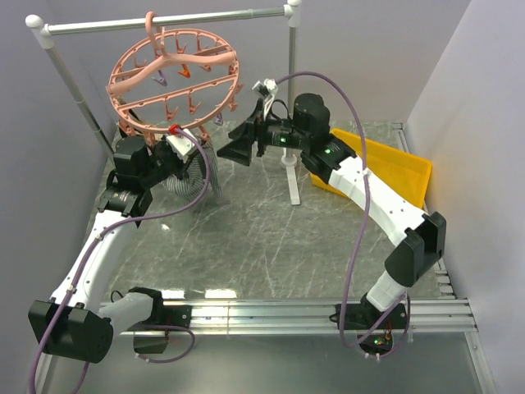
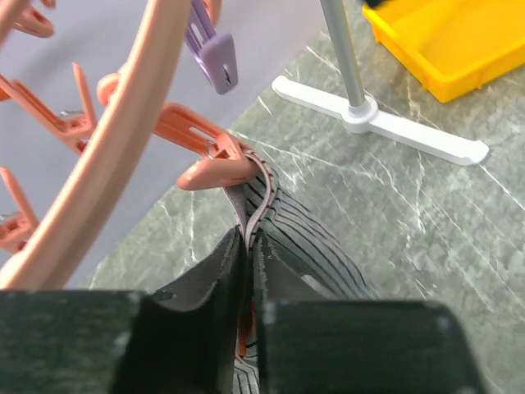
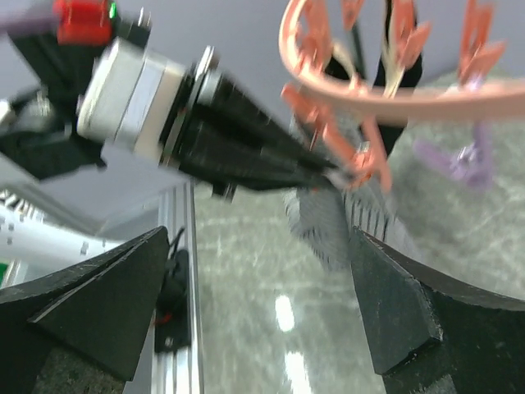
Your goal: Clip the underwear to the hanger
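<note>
The salmon-pink hanger (image 1: 172, 78) hangs by its hook from the grey rail. My left gripper (image 1: 184, 149) is just under the ring's near rim, shut on the striped grey underwear (image 1: 195, 176), which hangs down above the table. In the left wrist view my jaws (image 2: 250, 246) pinch the waistband. A pink clip (image 2: 209, 160) of the ring (image 2: 107, 156) sits on the fabric's top edge (image 2: 256, 176). My right gripper (image 1: 242, 148) is open and empty, just right of the underwear. The right wrist view (image 3: 258, 304) shows the underwear (image 3: 336, 222) beyond its fingers.
The grey rail (image 1: 164, 20) stands on white feet (image 1: 293, 185) mid-table. A yellow bin (image 1: 385, 164) lies at the right, behind my right arm. A purple clip (image 2: 212, 49) dangles from the ring. Walls close in on the left and right.
</note>
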`<move>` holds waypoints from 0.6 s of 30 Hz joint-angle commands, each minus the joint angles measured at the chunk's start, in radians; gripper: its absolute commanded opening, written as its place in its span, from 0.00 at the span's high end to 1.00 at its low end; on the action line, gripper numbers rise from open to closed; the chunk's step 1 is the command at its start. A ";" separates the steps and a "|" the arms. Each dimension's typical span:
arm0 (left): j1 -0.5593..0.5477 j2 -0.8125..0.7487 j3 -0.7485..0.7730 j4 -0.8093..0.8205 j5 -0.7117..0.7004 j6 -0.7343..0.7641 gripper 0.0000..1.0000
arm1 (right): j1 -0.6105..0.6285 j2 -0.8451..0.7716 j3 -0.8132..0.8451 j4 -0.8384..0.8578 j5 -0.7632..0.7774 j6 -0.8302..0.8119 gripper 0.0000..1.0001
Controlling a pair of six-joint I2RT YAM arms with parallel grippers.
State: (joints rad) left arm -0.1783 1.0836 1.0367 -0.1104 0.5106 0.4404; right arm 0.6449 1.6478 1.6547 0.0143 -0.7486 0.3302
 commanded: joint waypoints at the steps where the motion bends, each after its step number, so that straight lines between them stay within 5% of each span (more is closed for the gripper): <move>1: 0.002 -0.031 0.017 -0.024 0.028 -0.022 0.83 | -0.013 -0.084 -0.065 -0.071 -0.035 -0.077 0.03; 6: 0.002 -0.037 0.049 -0.141 0.003 -0.055 0.56 | -0.060 -0.175 -0.156 -0.132 -0.005 -0.131 0.02; 9: 0.002 -0.048 0.077 -0.202 0.012 -0.084 0.34 | -0.103 -0.233 -0.188 -0.178 0.028 -0.171 0.01; 10: 0.002 -0.057 0.092 -0.230 0.016 -0.104 0.16 | -0.117 -0.261 -0.193 -0.191 0.035 -0.195 0.01; 12: 0.002 -0.091 0.100 -0.239 0.026 -0.130 0.02 | -0.155 -0.290 -0.210 -0.221 0.058 -0.215 0.01; 18: 0.002 -0.103 0.193 -0.331 -0.029 -0.307 0.01 | -0.286 -0.410 -0.271 -0.270 0.110 -0.266 0.00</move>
State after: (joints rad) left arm -0.1783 0.9939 1.1423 -0.3931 0.5056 0.2623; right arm 0.4141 1.3098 1.4124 -0.2283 -0.6796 0.1127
